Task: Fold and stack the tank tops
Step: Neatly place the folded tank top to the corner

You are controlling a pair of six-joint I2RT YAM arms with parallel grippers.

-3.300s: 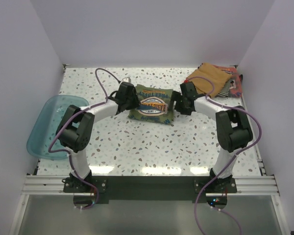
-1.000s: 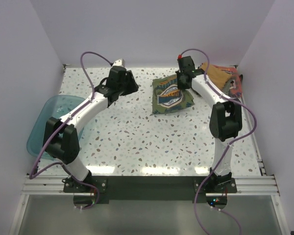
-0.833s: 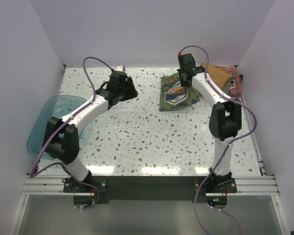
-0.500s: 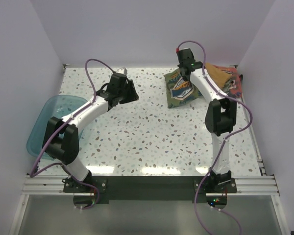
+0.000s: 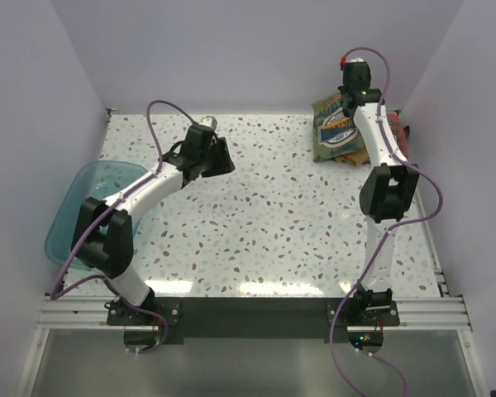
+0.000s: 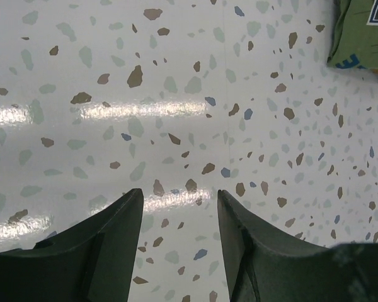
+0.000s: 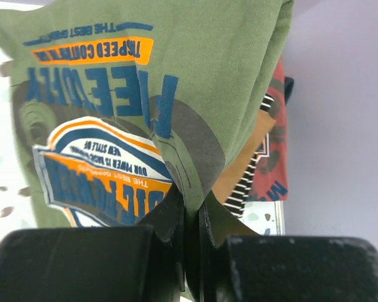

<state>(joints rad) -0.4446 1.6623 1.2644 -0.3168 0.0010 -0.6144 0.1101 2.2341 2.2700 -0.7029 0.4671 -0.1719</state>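
Although the speckled desk [image 5: 256,223] spreads wide under both arms, the work sits at its far right corner. The teal plastic tub [image 5: 74,207] at the left edge has no part in this step.

The olive green tank top [image 5: 337,128] is folded into a compact packet. It hangs lifted off the desk at the far right, its blue, white and orange print facing the right wrist camera. Behind and below it lie the tan-brown tank top [image 7: 239,170], the striped tank top [image 7: 249,189] and the reddish tank top [image 7: 274,151], folded and stacked in the corner. We cannot tell whether the hanging packet's lower edge touches them.

The right end effector [image 7: 190,211] is clamped tight on one edge of the olive green tank top, cloth pinched between its fingers. The left end effector [image 6: 179,201] hovers over bare desk at the far left of centre, its jaws spread with nothing between them.

We judge this to be the stacking step. With only one pinch point, the packet could swing or unfold. We would therefore lower it slowly, let the free lower edge land first, then lay the rest down away from that edge so the fold lies flat. We would let go only once the cloth is fully supported, and lift straight up so nothing drags. The pile beneath looks uneven, so we would lay the packet on top of it with care.
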